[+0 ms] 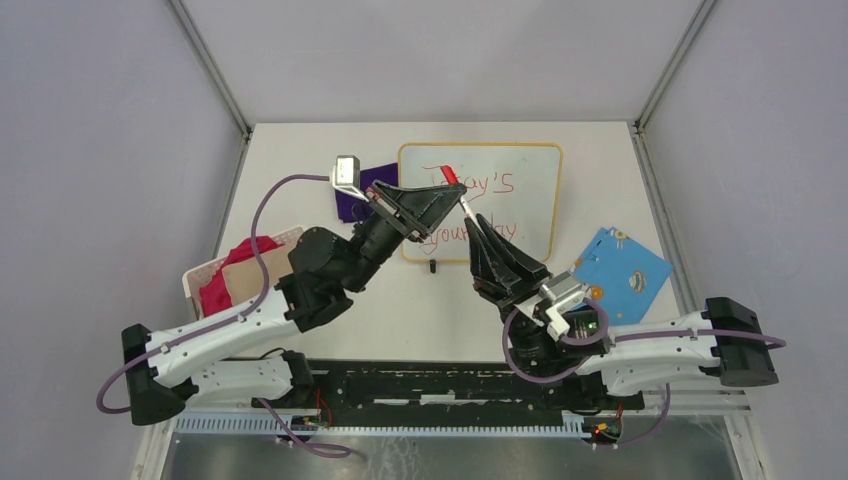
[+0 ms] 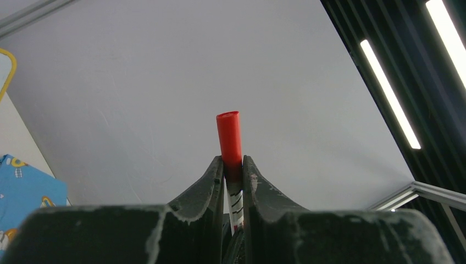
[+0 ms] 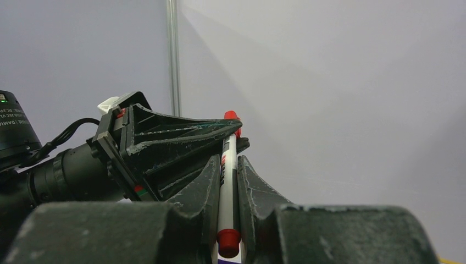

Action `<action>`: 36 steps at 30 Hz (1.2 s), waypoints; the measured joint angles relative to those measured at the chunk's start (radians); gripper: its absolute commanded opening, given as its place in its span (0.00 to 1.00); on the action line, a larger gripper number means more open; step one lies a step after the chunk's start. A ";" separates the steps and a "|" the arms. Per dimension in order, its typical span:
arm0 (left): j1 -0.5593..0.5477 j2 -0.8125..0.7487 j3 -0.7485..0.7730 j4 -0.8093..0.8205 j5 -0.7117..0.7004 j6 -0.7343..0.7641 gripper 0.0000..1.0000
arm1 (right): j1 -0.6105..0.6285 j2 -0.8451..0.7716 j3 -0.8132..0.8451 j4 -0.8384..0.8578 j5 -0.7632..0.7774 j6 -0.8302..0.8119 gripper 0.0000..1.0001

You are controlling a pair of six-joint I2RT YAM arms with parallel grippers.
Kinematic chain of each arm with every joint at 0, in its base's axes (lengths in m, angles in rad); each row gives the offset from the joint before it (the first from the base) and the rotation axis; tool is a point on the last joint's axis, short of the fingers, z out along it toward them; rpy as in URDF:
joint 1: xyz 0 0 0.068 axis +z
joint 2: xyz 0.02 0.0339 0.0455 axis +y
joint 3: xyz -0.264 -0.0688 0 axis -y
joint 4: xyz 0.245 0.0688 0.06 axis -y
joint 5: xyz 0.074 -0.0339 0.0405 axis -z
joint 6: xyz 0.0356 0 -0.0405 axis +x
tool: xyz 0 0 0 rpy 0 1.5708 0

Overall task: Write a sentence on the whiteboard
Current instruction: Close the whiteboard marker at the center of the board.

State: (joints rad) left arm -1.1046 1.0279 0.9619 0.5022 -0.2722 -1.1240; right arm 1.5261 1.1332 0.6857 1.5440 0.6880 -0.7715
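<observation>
Whiteboard (image 1: pixel 530 215), glossy white with a thin yellow-tan frame, lying flat on the far middle of the tabletop (image 1: pixel 420 320), with one small black foot (image 1: pixel 432 266) showing at its near edge. Sentence (image 1: pixel 495 183) in red handwriting on the board, two lines, partly covered by the arms; the readable pieces are "ay's" above and "your" with a further "ay" below. Left gripper (image 1: pixel 452 192), raised over the board's left part: jaws almost together, clamped on the base of the red cap (image 1: pixel 450 174) of a marker (image 1: pixel 466 208). In the left wrist view the cap stands up out of the narrow gap between the fingers (image 2: pixel 211 176), and the marker's white printed barrel runs down between them. Right gripper (image 1: pixel 478 222), reaching in from the near right: jaws a narrow gap apart, clamped on the marker's white barrel. In the right wrist view the barrel's red butt end sits low between the fingers (image 3: pixel 250 181) and the capped end reaches into the other gripper. The two grippers are tip to tip above the board, with the tilted marker bridging them. Whether the cap is fully seated on the barrel cannot be told. Purple cloth (image 1: pixel 352 192), just left of the board, partly under the left gripper. White basket (image 1: pixel 192 280) at the tabletop's left side, holding a red cloth (image 1: pixel 225 285) and a flat brown piece (image 1: pixel 245 272). Blue card (image 1: pixel 620 265) printed with small pictures, lying right of the board's near right corner and apart from it.
</observation>
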 measured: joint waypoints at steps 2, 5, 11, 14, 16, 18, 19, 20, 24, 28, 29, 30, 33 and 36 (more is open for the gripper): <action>-0.003 -0.002 -0.002 0.000 0.000 0.001 0.08 | -0.004 0.001 0.001 0.000 -0.003 0.005 0.00; -0.008 -0.010 -0.004 -0.005 -0.001 0.009 0.42 | -0.005 0.003 0.002 0.000 -0.009 0.013 0.00; -0.091 -0.038 -0.010 -0.108 0.103 0.054 0.76 | -0.036 0.020 0.034 -0.002 -0.006 0.035 0.00; -0.095 -0.054 -0.010 -0.163 0.092 0.071 0.83 | -0.037 0.020 0.037 -0.005 -0.006 0.049 0.00; -0.095 -0.073 -0.010 -0.194 0.071 0.085 0.85 | -0.037 0.019 0.038 -0.005 -0.008 0.058 0.00; -0.095 -0.096 -0.010 -0.224 0.037 0.110 0.86 | -0.037 0.011 0.038 -0.008 -0.008 0.068 0.00; -0.095 -0.105 -0.010 -0.233 0.023 0.121 0.87 | -0.037 0.007 0.038 -0.010 -0.008 0.071 0.00; -0.095 -0.114 -0.009 -0.241 0.000 0.135 0.88 | -0.037 -0.001 0.038 -0.013 -0.008 0.076 0.00; -0.095 -0.133 0.011 -0.263 -0.086 0.201 0.90 | -0.037 -0.037 0.038 -0.028 -0.016 0.095 0.00; -0.095 -0.119 0.090 -0.309 -0.175 0.254 0.93 | -0.037 -0.076 0.032 -0.051 -0.023 0.113 0.00; -0.095 -0.111 0.120 -0.335 -0.200 0.259 0.93 | -0.037 -0.088 0.027 -0.054 -0.023 0.117 0.00; -0.095 -0.098 0.161 -0.361 -0.227 0.262 0.94 | -0.037 -0.098 0.021 -0.058 -0.024 0.120 0.00; -0.095 -0.078 0.241 -0.402 -0.266 0.291 0.96 | -0.037 -0.122 -0.004 -0.060 -0.024 0.129 0.00; -0.095 -0.080 0.248 -0.400 -0.261 0.336 0.98 | -0.037 -0.129 -0.014 -0.067 -0.027 0.139 0.00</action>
State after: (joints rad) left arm -1.1992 0.9474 1.2102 0.1020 -0.5327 -0.7876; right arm 1.4895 1.0042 0.6720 1.4769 0.6609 -0.6323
